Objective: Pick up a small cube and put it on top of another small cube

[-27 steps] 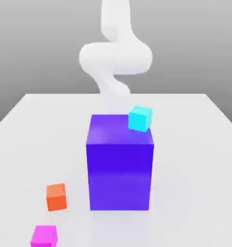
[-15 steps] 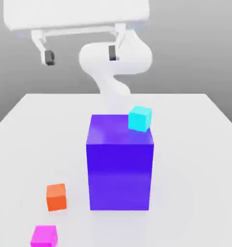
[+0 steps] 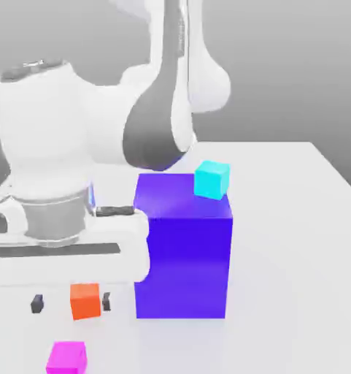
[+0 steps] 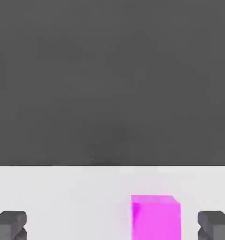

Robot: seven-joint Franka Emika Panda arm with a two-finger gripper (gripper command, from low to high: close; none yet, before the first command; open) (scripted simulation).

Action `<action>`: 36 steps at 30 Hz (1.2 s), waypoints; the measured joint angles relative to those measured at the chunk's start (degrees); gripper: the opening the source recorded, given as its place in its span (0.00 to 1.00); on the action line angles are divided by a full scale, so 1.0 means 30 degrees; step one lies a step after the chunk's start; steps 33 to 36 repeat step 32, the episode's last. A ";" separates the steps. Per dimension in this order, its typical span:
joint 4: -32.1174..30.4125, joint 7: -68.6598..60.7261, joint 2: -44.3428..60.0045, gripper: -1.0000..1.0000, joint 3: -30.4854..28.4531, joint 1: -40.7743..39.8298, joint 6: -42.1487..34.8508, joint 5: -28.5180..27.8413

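In the exterior view's lower left, the pincer [image 3: 72,302] is standing spread, holding nothing, its tips showing to either side of the orange cube [image 3: 85,302]; how they line up in depth I cannot tell. In the hand view, the pink cube [image 4: 156,219] is showing between the tips. Compared with the earlier frame, the arm [image 3: 98,124] is now reaching down the exterior view's left side, the pincer sitting far lower, while the cubes are keeping their places. The hand is hiding the orange cube's upper edge. The pink cube is lying at the lower left, cut by the frame's bottom edge. The big blue box [image 3: 182,266] is standing upright mid-frame, just beside the hand in the picture, with the light-blue cube [image 3: 211,180] at its top's right edge. Open table [image 3: 298,256] is stretching along the exterior view's right.
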 joint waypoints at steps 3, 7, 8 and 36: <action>0.0062 -0.0407 0.1951 0.50 -0.0010 -0.0427 0.0926 -0.0072; 0.0619 -0.1278 0.4604 0.00 0.1064 -0.1349 0.2847 0.0981; 0.0619 -0.1278 0.4604 0.00 0.1064 -0.1349 0.2847 0.0981; 0.4976 0.1630 0.5082 1.00 -0.2259 -0.4274 -0.1741 0.2197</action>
